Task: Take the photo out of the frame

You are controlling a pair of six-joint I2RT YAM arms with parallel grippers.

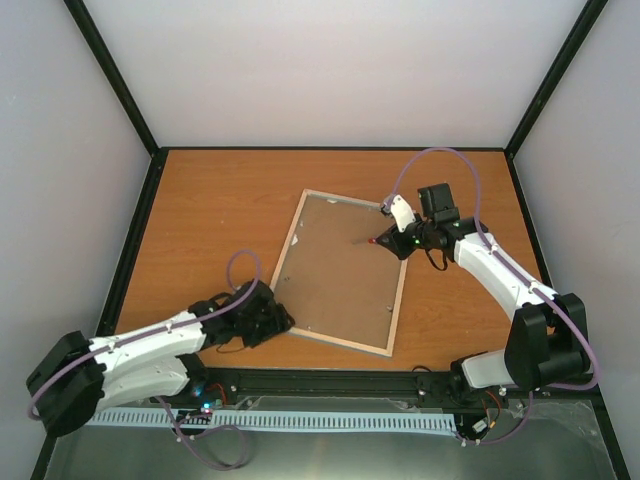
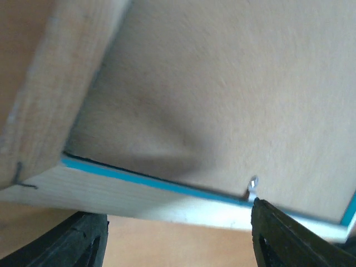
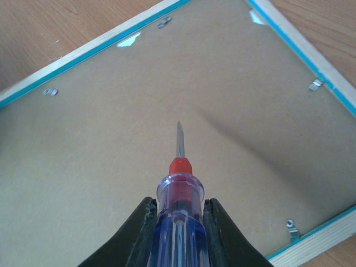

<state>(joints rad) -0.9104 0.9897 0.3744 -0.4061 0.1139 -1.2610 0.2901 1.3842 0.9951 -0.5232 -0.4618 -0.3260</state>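
1. The right gripper (image 3: 179, 214) has its jaws clamped on a screwdriver (image 3: 181, 167) with a clear blue handle and a red collar. Its metal tip points out over the brown backing board (image 1: 340, 270) and stands just above it.
2. The left gripper (image 1: 278, 322) has its jaws apart at the near left corner of the frame (image 1: 340, 342). From its wrist camera we see one finger (image 2: 278, 239) dark against the pale wood rim. We cannot tell whether it touches the wood.
3. The frame lies face down near the middle of the table (image 1: 220, 200), turned at a slant, its pale wood rim upward. A thin turquoise line runs along the inner edge of the rim.
4. The backing board sits inside the frame and fills the opening. Small metal clips (image 3: 316, 84) along the inner edge lie over its border. The photo is hidden from us under the board.
5. The table is orange-brown wood grain. Plain white walls (image 1: 330, 70) close it in on three sides, with black posts (image 1: 115, 75) at the corners.
6. A white slotted strip (image 1: 270, 420) runs along the near edge between the arm bases, and purple cables (image 1: 440, 155) loop over both arms.
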